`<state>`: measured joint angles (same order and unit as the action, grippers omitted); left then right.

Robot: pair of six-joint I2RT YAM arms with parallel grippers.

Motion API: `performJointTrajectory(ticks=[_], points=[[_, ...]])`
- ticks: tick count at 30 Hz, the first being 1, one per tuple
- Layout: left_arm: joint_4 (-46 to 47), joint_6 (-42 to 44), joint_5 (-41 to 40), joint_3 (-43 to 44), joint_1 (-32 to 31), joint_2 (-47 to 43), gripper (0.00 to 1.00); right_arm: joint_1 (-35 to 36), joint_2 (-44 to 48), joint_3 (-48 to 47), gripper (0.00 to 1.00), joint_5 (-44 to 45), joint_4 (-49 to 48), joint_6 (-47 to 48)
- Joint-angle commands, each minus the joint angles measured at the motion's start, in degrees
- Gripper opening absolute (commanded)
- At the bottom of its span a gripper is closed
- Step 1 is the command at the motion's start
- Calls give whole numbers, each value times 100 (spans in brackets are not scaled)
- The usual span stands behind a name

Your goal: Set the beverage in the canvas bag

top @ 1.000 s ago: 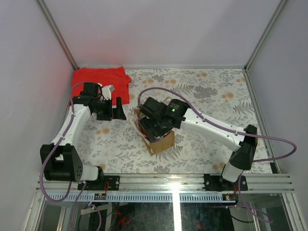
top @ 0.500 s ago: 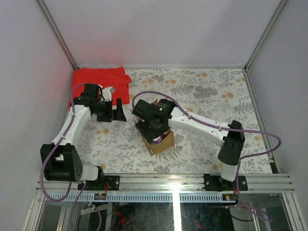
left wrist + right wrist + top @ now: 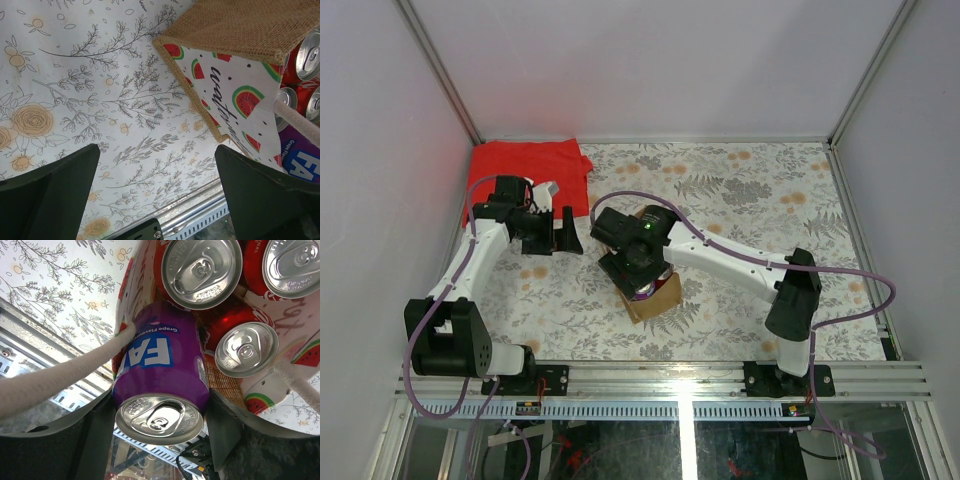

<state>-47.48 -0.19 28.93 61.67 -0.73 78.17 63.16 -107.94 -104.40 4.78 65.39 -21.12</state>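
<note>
Right fingers (image 3: 225, 432) grip a purple can (image 3: 160, 385) at the mouth of the bag (image 3: 240, 25), beside three red cans (image 3: 202, 270). Left fingers (image 3: 55, 195) spread wide over the desk (image 3: 100, 75) near the bag.

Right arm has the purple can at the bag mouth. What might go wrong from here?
1. Three red cans crowd the canvas bag; the purple can may land on them and jam tilted.
2. A cream handle lies against the can beside the right gripper; it may snag and tip the bag.
3. The left gripper hangs open, apart from the bag, so nothing steadies it.
</note>
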Motion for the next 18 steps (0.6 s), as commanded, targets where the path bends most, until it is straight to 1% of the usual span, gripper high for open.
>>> performJointTrajectory(ticks=[1, 10, 18], points=[[183, 51, 125, -59, -31, -108, 100, 50, -42, -164, 0, -179, 65, 146], [217, 10, 143, -51, -38, -72, 100, -220, 86, -157, 0, 53, 37, 33], [221, 19, 141, -12, -34, -30, 100, -433, -31, -239, 0, -34, 81, -40]])
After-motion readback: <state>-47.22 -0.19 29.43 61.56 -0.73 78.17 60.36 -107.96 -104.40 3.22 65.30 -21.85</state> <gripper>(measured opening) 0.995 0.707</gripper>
